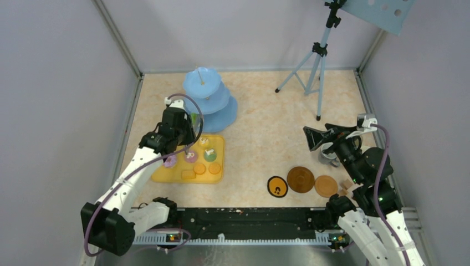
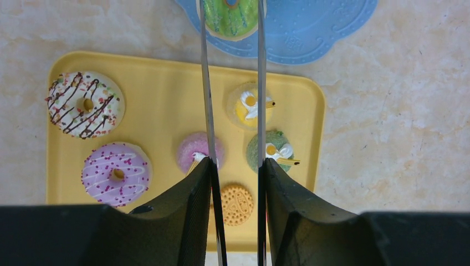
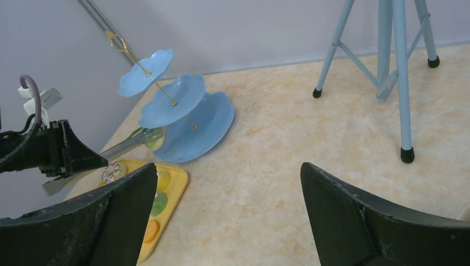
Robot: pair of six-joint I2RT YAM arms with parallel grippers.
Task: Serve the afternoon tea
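Note:
My left gripper (image 1: pixel 188 136) (image 2: pixel 237 163) is shut on the long metal tongs (image 2: pixel 206 100). The tong tips hold a green donut (image 2: pixel 230 16) over the bottom tier of the light-blue three-tier stand (image 1: pixel 210 100) (image 2: pixel 316 27) (image 3: pixel 188 111). Below, the yellow tray (image 1: pixel 166 176) (image 2: pixel 155 88) carries a white chocolate-drizzled donut (image 2: pixel 85 103), a purple donut (image 2: pixel 116 173), a pink pastry (image 2: pixel 194 148), a yellow tart (image 2: pixel 249 105), a green tart (image 2: pixel 274 151) and an orange biscuit (image 2: pixel 237 204). My right gripper (image 1: pixel 316 138) (image 3: pixel 228 172) is open, empty and raised at the right. A grey mug (image 1: pixel 327 158) sits partly hidden under it.
Two brown coasters (image 1: pixel 300 179) (image 1: pixel 326 185) and a black-and-yellow disc (image 1: pixel 277 186) lie near the front right. A blue tripod (image 1: pixel 316 61) (image 3: pixel 399 77) stands at the back right. Grey walls close in on three sides.

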